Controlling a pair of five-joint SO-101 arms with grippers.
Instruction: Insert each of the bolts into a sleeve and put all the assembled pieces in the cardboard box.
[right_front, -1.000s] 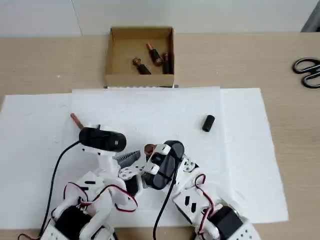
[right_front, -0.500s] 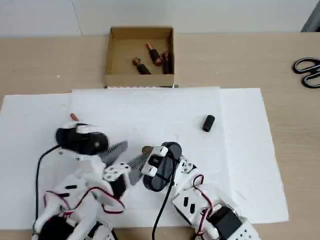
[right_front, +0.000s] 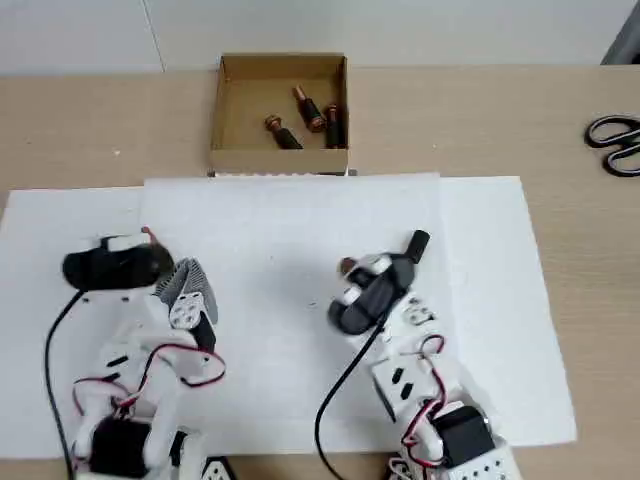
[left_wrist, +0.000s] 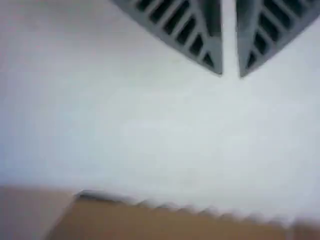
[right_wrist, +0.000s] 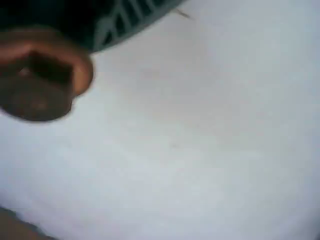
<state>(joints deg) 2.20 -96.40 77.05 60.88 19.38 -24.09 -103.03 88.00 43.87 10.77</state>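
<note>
- A copper bolt (right_front: 347, 265) is held in the right gripper (right_front: 355, 270), which is clamped on it. The head of the bolt is seen at the tip of the gripper, above the white paper sheet (right_front: 300, 230).
- In the right wrist view the same bolt (right_wrist: 40, 75) is seen close up as a round copper head with a dark centre. A grey ribbed finger (right_wrist: 135, 17) is seen just beside it, and the paper (right_wrist: 200, 150) lies below.
- A black sleeve (right_front: 417, 243) is found on the paper just beside the right arm, on the side away from the held bolt. Whether the two touch cannot be told.
- A loose bolt (right_front: 148, 235) is seen on the paper at the left, partly hidden by the dark housing of the left arm.
- The left gripper (right_front: 188, 285) is positioned over the paper near that arm's base. In the left wrist view its two grey fingers (left_wrist: 200, 30) are set close together with a narrow slit of paper visible between them, and nothing is held.
- The cardboard box (right_front: 228, 110) is placed on the tabletop (right_front: 100, 120) just beyond the far edge of the paper, well apart from both grippers.
- Three assembled pieces (right_front: 309, 108) are found inside the box, gathered toward its right half.
- A pair of scissors (right_front: 615, 140) is seen on the tabletop at the far right edge, off the paper.
</note>
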